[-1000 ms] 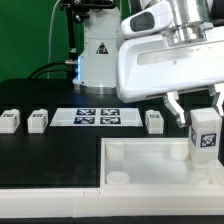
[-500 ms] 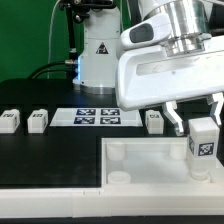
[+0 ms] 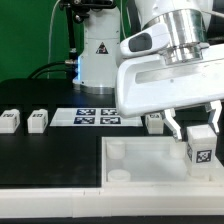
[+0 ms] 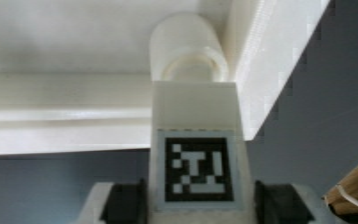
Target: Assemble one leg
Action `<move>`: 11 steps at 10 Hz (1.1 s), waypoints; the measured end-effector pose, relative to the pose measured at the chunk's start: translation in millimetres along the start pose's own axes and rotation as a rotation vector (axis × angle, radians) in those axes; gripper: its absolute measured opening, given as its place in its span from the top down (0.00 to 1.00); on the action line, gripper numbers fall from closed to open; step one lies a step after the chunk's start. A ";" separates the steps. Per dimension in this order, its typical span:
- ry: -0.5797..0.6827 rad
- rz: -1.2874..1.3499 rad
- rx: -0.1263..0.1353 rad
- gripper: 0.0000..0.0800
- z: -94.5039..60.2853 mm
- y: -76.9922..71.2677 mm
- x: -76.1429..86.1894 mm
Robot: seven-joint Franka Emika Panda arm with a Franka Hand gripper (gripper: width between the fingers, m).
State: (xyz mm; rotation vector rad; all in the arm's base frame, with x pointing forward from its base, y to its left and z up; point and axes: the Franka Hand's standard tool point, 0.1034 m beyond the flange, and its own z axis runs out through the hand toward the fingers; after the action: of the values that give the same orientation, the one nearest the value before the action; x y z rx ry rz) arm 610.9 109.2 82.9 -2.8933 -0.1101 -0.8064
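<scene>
My gripper point(image 3: 196, 122) is shut on a white leg point(image 3: 198, 147) with a black-and-white tag on its face. It holds the leg upright at the far right of the large white tray point(image 3: 140, 172), low over the tray's front right corner. In the wrist view the leg point(image 4: 197, 130) runs out from between my fingers point(image 4: 126, 205) toward a rounded corner socket point(image 4: 190, 55) of the tray. Three more white legs lie on the black table: two at the exterior view's left point(image 3: 10, 121) point(image 3: 38, 120) and one behind the tray point(image 3: 154, 122).
The marker board point(image 3: 96, 116) lies flat on the black table behind the tray. A white robot base point(image 3: 97, 50) stands at the back. Cables run at the back left.
My gripper has moved down and slightly toward the exterior view's left with the leg, bringing it lower over the tray's right corner.
</scene>
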 end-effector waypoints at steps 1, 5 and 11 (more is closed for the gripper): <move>0.000 -0.004 -0.001 0.64 0.0 0.3 0.3; 0.000 -0.004 -0.001 0.23 0.1 0.4 0.3; 0.000 -0.004 -0.001 0.19 0.1 0.5 0.3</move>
State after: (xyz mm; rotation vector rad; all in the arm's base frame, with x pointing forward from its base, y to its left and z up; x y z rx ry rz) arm 611.2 108.7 82.9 -2.8945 -0.1151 -0.8072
